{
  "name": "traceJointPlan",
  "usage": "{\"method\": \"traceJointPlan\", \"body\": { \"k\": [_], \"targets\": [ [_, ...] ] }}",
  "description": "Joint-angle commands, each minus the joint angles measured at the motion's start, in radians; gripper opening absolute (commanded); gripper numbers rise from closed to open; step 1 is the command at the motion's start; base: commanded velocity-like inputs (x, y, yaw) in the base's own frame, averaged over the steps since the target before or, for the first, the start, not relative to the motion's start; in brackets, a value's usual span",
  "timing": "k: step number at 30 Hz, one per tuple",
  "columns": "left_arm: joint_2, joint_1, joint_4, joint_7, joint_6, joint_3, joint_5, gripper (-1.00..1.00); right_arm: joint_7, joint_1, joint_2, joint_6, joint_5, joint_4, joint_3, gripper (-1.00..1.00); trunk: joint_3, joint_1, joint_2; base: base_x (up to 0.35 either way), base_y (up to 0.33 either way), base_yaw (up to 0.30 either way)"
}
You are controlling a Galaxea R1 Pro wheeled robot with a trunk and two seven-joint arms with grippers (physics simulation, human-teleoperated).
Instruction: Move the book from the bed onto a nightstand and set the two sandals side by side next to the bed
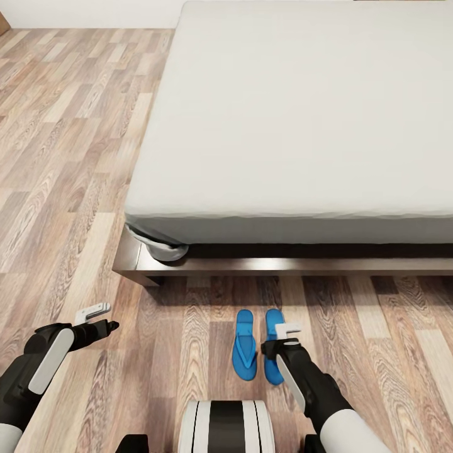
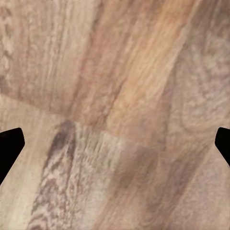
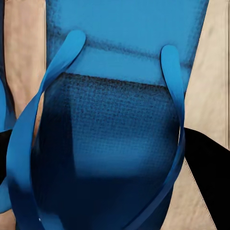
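In the head view the bed (image 1: 302,126) fills the upper right, from about 11 o'clock round to 3 o'clock, its pale mattress bare and its dark wooden frame (image 1: 251,264) running across the middle of the picture. The wood-plank floor (image 1: 63,157) spreads to the left and along the bottom.

The two sandals (image 1: 244,346) lie on the floor at about 6 o'clock, just in front of the bed frame, side by side and roughly parallel, their long axes pointing toward the bed. A narrow strip of floor separates them. The left sandal is fully visible; the right sandal (image 1: 272,327) is partly covered by the right end effector (image 1: 286,335).

The right end effector hangs directly over the right sandal. In the right wrist view its dark fingertips (image 3: 206,163) stand wide apart at either edge, straddling the blue sole and strap (image 3: 115,143); they do not appear to clamp it, though whether they touch it cannot be told.

The left end effector (image 1: 100,319) sits at about 8 o'clock, well apart from the sandals. In the left wrist view its fingertips (image 2: 9,148) are spread wide with nothing between them but floor (image 2: 115,115).
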Motion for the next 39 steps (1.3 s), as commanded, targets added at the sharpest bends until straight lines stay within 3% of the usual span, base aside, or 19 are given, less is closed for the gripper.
{"method": "traceJointPlan", "body": {
  "k": [1,13,18,22,39],
  "targets": [
    [0.000,0.000,-0.001,0.008,0.003,0.000,0.009,1.00,-0.009,0.000,-0.003,0.002,-0.010,-0.001,0.004,-1.00,-0.001,0.000,0.000,0.000,0.000,0.000],
    [-0.001,0.000,-0.001,0.010,0.003,0.000,0.001,1.00,-0.008,0.000,-0.017,-0.004,-0.006,-0.002,0.008,-1.00,-0.001,0.000,0.000,0.038,0.000,0.000],
    [-0.001,0.000,-0.001,0.011,0.004,-0.001,0.000,1.00,-0.004,0.000,-0.016,-0.007,0.064,-0.001,0.007,-1.00,-0.001,0.000,0.000,0.004,0.000,0.000],
    [-0.001,0.000,-0.001,0.011,0.003,-0.001,-0.001,1.00,-0.002,0.000,-0.016,-0.007,0.084,0.000,0.006,-1.00,-0.001,0.000,0.000,0.000,0.000,0.000],
    [-0.003,0.000,-0.001,0.012,0.003,-0.001,-0.001,1.00,0.000,0.000,-0.018,-0.014,0.087,-0.003,0.006,-1.00,-0.032,0.003,-0.002,0.000,0.000,0.000]
  ]
}}
